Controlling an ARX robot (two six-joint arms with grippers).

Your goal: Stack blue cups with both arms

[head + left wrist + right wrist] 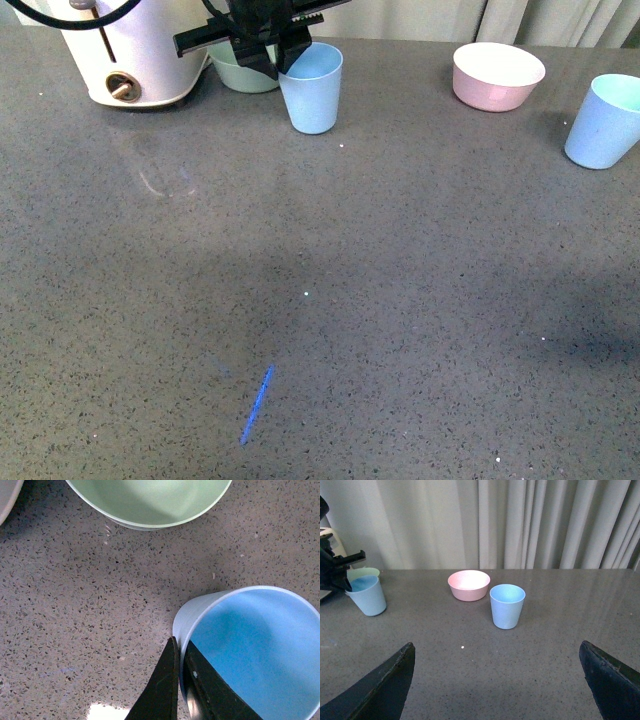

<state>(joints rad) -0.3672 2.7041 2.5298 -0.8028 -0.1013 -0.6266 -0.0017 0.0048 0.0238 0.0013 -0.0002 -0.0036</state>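
Blue cup point(315, 100) rim pinched between left jaws, one inside, one outside; right jaws spread wide

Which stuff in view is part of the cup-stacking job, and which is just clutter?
Job:
blue cup, rim pinched by left hand
second blue cup, standing free
right hand, open

Clutter:
pink bowl
pale green bowl
white appliance
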